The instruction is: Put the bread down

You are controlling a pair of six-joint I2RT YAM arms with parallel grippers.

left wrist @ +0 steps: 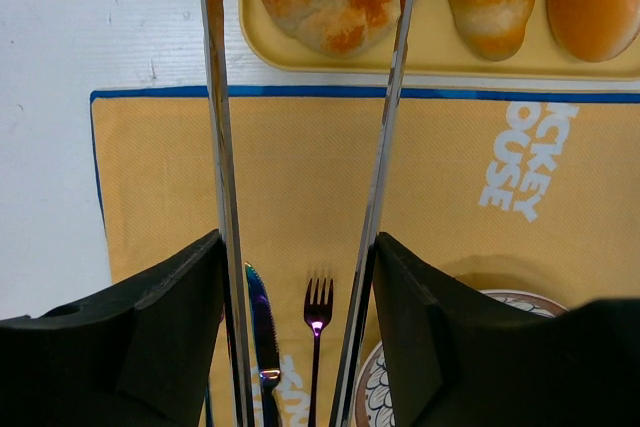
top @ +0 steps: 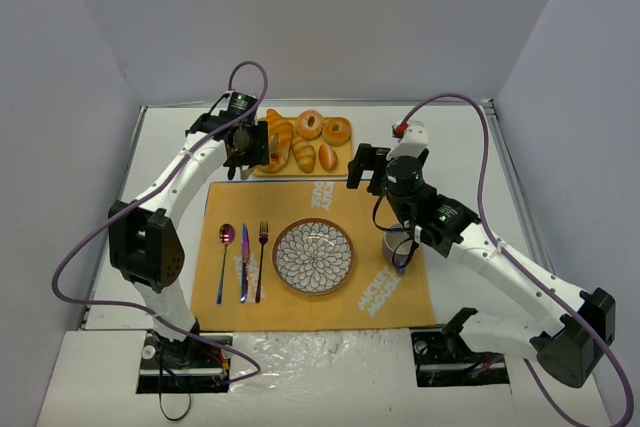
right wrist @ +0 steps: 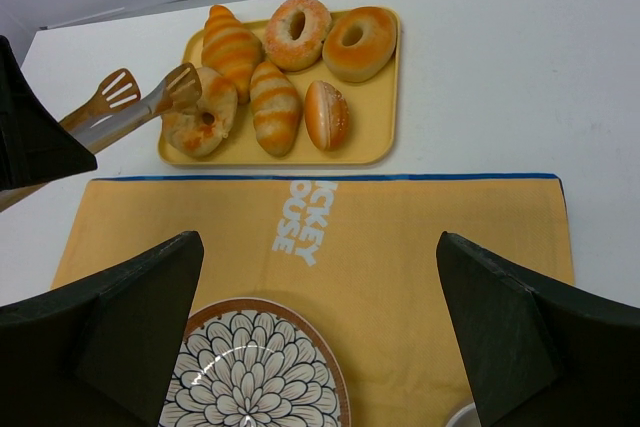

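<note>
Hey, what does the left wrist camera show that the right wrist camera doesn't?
Only left wrist: the knife and fork. Only right wrist: the sugared doughnut and glazed doughnut. Both: the tongs, the knotted bun, the tray, placemat and plate.

mat (top: 300,312) lay on bench (top: 470,147) | plate (top: 313,257) sat mid-mat | spoon (top: 225,247), knife (top: 243,272), fork (top: 262,257) lay left of plate, in that order | tray (right wrist: 375,112) lay behind mat | tray front row, left to right: bun (right wrist: 200,117), roll (right wrist: 275,107), oval roll (right wrist: 327,115) | behind them: back roll (right wrist: 228,42), doughnuts (right wrist: 297,19) | tongs (right wrist: 140,102) reached bun at tray's left end
</note>
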